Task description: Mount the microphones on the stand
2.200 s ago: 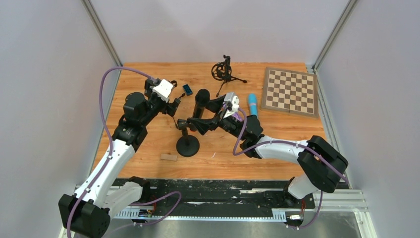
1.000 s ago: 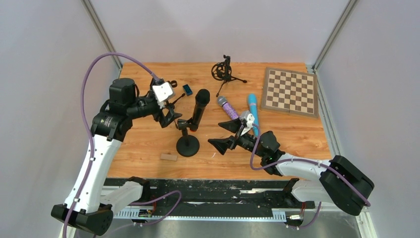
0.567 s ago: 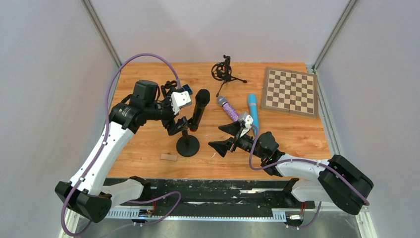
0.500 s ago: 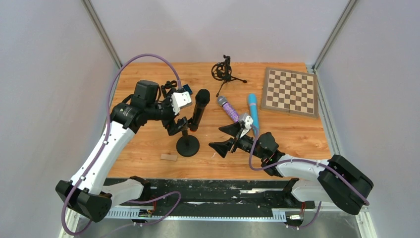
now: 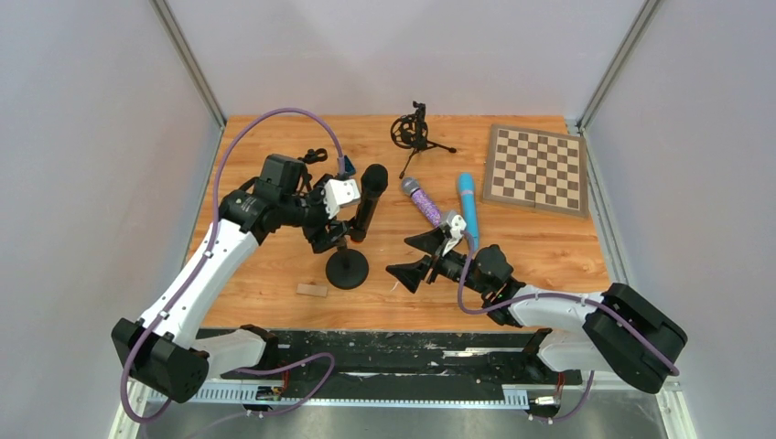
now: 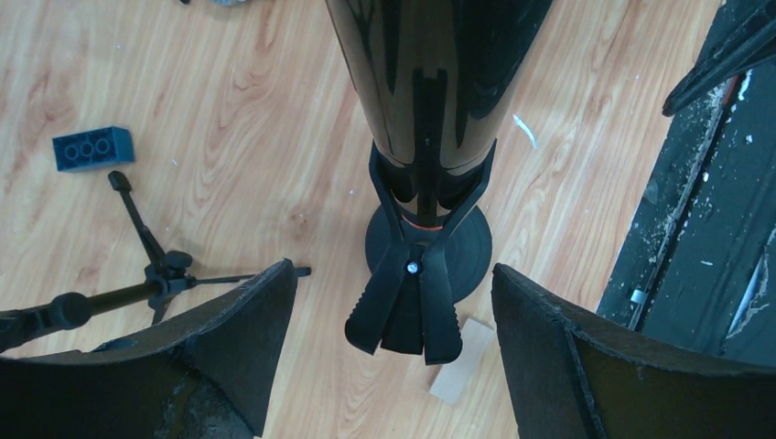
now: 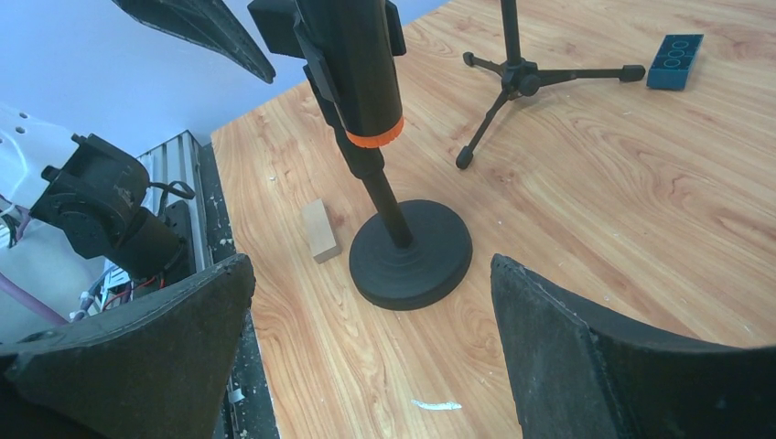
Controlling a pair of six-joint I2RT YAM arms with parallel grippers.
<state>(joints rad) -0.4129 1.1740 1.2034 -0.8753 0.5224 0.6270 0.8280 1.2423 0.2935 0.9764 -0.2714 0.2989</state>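
The all-black microphone point(image 5: 369, 196) with an orange end point(image 7: 374, 137) stands tilted in the clip of the round-based stand point(image 5: 348, 270). My left gripper point(image 5: 332, 230) is open, and its fingers flank the clip's two handles point(image 6: 407, 306) without touching them. The right gripper point(image 5: 412, 256) is held open well above the table, just right of the stand's base point(image 7: 412, 251), with nothing between its fingers. A purple glitter microphone point(image 5: 423, 201) and a light blue microphone point(image 5: 468, 203) lie side by side on the wood behind the right gripper.
A small tripod stand point(image 5: 414, 133) with a ring mount sits at the back centre. At the back right lies a chessboard point(image 5: 535, 169). A wooden block point(image 5: 311, 290) is left of the stand's base, and a blue brick point(image 6: 91, 146) lies by the tripod's legs.
My left gripper has swung right and down to the stand's clip, and its jaws have narrowed a little. The right gripper has moved down and away from the microphone stand, and opened a little wider.
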